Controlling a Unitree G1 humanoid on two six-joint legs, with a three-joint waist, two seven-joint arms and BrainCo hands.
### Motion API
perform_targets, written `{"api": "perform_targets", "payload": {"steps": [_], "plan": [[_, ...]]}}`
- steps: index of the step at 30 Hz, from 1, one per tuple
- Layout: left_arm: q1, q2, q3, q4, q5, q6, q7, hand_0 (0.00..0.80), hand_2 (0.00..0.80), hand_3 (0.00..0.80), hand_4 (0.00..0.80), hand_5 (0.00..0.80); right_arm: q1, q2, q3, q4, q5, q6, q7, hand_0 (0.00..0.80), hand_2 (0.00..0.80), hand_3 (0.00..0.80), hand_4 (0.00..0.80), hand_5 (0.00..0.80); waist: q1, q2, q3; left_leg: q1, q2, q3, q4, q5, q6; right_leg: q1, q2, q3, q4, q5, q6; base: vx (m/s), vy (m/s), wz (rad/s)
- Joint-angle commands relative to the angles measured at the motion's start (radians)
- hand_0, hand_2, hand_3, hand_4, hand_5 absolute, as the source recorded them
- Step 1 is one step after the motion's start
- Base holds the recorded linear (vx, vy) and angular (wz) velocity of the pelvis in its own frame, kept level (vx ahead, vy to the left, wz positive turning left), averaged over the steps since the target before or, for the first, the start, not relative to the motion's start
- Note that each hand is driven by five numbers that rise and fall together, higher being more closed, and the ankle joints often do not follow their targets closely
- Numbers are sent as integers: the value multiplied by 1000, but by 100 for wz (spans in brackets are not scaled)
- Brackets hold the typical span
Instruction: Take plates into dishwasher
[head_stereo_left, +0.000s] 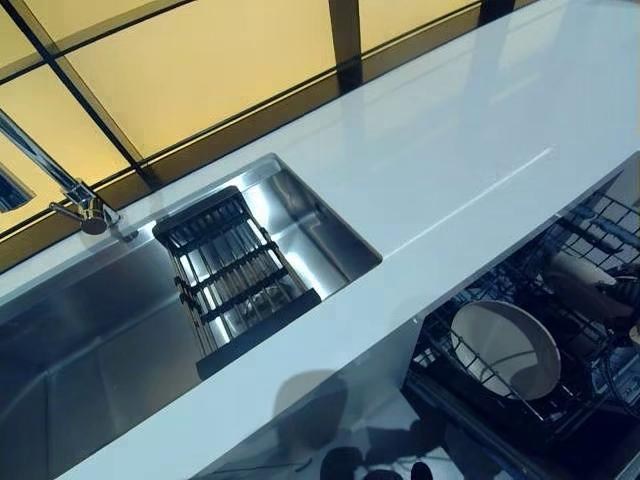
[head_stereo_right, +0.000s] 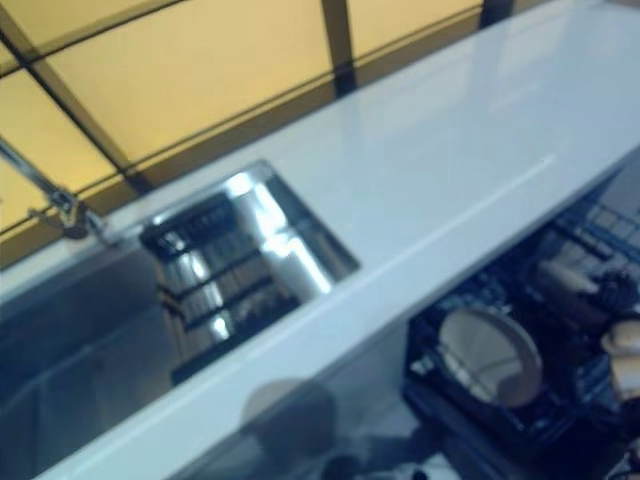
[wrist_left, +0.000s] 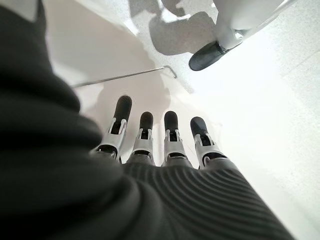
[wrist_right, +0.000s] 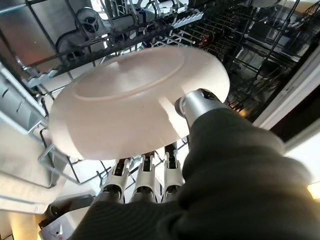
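Observation:
In the right wrist view my right hand (wrist_right: 165, 172) is shut on a pale round plate (wrist_right: 135, 105), thumb on its upper face and fingers (wrist_right: 145, 182) under it. It holds the plate just above the wire lower rack (wrist_right: 240, 45) of the open dishwasher. In the left eye view a second white plate (head_stereo_left: 505, 350) stands on edge in the dishwasher rack (head_stereo_left: 590, 222) at the lower right, below the counter edge. My left hand (wrist_left: 160, 145) is open and empty, with straight fingers pointing at the pale floor.
A long white countertop (head_stereo_left: 450, 150) runs across the view. A steel sink (head_stereo_left: 90, 330) is set in its left part, with a dark drying rack (head_stereo_left: 235, 275) across it and a faucet (head_stereo_left: 85, 205) behind. A yellow panelled wall stands behind.

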Motion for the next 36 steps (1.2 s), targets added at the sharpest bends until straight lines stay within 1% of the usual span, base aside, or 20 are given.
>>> {"api": "perform_targets", "payload": {"steps": [1,9,18,24,30,36], "plan": [[-33,36,-42,-7,-64,-35,15,0,0,0,0,0,-93,-85,67,6,28,-52,-54,800,800,800,800,800,14,-31,-33,-102,26,-79,10,113,-20,3,8,-73,125,-129,-64,-43,-12,1],[-46,45,-53,-34,-94,-47,19,0,0,0,0,0,-140,-80,93,31,22,-49,-85,800,800,800,800,800,21,-18,3,-142,25,-81,32,115,-18,-51,3,-71,183,-146,-71,-41,-11,1],[-49,58,-61,-56,-111,-56,17,0,0,0,0,0,-162,-78,106,58,8,-54,-138,800,800,800,800,800,32,-15,25,-176,28,-84,53,119,-15,-86,0,-71,233,-162,-75,-5,-5,0],[-50,68,-59,-71,-122,-48,17,0,0,0,0,0,-176,-72,102,84,16,-56,-177,800,800,800,800,800,42,-14,37,-203,31,-89,73,119,-12,-117,-5,-70,279,-176,-77,-2,-3,1],[-50,72,-64,-79,-120,-45,17,0,0,0,0,0,-163,-54,100,88,24,-60,-163,800,800,800,800,800,45,-12,43,-215,30,-93,86,118,-10,-125,-8,-69,289,-175,-77,0,0,0],[-74,75,-71,-83,-115,-38,21,0,0,0,0,0,-162,-11,130,92,31,-54,-135,800,800,800,800,800,49,-16,51,-222,26,-95,93,116,-5,-127,-9,-67,283,-168,-76,-4,-3,2]]}}
